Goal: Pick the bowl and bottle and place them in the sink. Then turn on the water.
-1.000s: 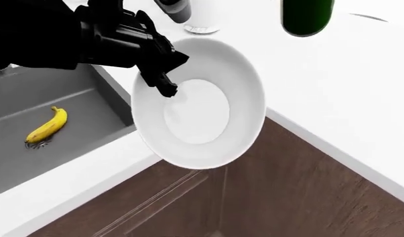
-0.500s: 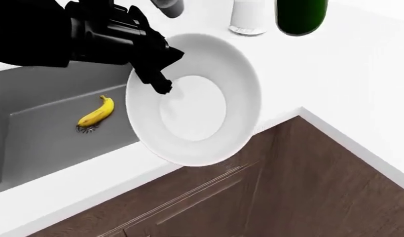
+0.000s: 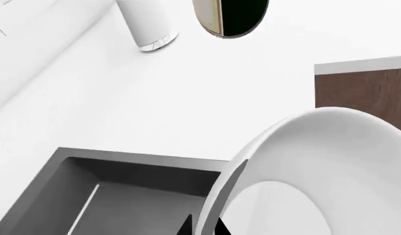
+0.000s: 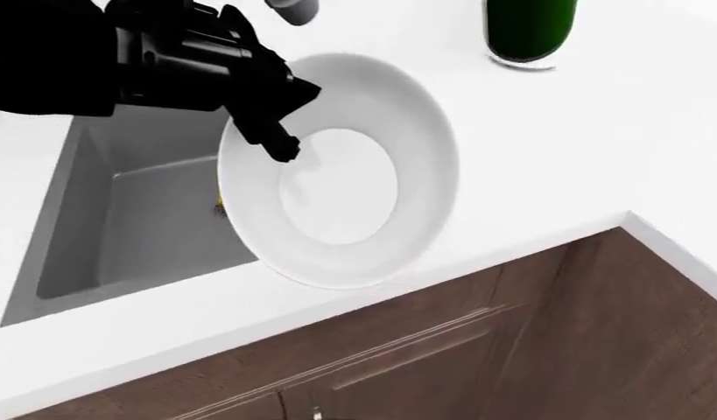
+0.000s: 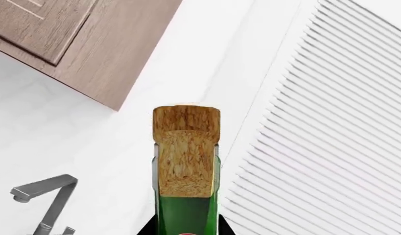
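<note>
1. Jaws of the left gripper (image 4: 278, 140) are clamped on the rim of the bowl (image 4: 340, 171), one dark finger reaching over the rim into its white inside; the right gripper's jaws barely show in the right wrist view, at the foot of the bottle, so I cannot tell whether they grip it.
2. Largest thing in view is the white bench (image 4: 592, 166), which runs past the sink on all visible sides and ends at a straight front edge above brown wood cabinet doors (image 4: 452, 359).
3. Sunk into the bench is the sink (image 4: 124, 227), a dark grey rectangular basin; its faucet (image 5: 47, 198) shows as a grey square-bent spout in the right wrist view.
4. Held off the bench, the bowl is tilted so its open side faces the head camera, and it hangs over the sink's right-hand edge, partly above the basin and partly above the bench beside it.
5. Beyond the sink, to its right and well apart from the bowl, the dark green bottle (image 4: 530, 31) is cut off by the head view's top edge; the right wrist view looks along its neck to the tan cork (image 5: 186, 152).
6. Near the bottle, further from the sink than the bowl, a tall white cylinder (image 3: 145, 24) with a silvery base stands upright on the bench.
7. Just under the bowl's left rim, inside the sink, a small yellow scrap (image 4: 219, 206) peeks out; it is part of a banana, mostly hidden by the bowl.
</note>
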Controlling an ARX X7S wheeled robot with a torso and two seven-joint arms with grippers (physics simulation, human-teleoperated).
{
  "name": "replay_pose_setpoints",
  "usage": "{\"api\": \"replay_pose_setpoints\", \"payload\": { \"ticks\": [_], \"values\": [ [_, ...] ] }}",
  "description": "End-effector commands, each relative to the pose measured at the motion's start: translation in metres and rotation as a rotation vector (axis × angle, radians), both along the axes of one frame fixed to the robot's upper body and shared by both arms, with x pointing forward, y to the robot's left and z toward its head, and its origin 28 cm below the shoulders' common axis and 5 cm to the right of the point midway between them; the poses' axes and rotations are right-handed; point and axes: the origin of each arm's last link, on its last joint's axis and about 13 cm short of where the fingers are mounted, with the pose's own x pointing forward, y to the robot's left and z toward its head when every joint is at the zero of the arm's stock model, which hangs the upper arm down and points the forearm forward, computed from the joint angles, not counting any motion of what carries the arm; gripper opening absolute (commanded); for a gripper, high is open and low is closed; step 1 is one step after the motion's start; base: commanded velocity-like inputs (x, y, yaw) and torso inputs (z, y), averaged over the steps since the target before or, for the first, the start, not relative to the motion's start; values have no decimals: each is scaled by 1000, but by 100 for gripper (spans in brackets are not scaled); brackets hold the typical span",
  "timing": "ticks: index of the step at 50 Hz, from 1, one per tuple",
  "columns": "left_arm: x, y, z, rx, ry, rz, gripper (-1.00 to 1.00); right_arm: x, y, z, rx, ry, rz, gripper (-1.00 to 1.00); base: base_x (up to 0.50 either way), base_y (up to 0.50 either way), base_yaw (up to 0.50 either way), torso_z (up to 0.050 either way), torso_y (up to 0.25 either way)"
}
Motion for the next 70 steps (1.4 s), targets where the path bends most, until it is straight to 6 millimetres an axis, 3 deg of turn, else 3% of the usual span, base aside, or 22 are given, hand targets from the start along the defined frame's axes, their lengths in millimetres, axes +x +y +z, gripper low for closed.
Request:
{"api": "replay_pose_setpoints", "payload": {
  "ticks": [1, 48, 62, 70],
  "values": [
    [-1, 2, 3, -7, -15, 10, -100, -3, -1, 7, -2, -37, -15, -100, 0, 0, 500, 0, 0],
    [-2, 1, 2, -12, -28, 13, -100, -6, -3, 6, -9, -30, -21, -100, 0, 0, 500, 0, 1],
    [-1, 3, 1, -12, -30, 20, -100, -10, 0, 7, 26, -40, 41, -100, -226, 13, 0, 0, 1],
    [-1, 4, 2, -16, -33, 24, -100, -6, 3, 5, 29, -19, 74, -100, 397, 235, 0, 1, 1]
  ]
}}
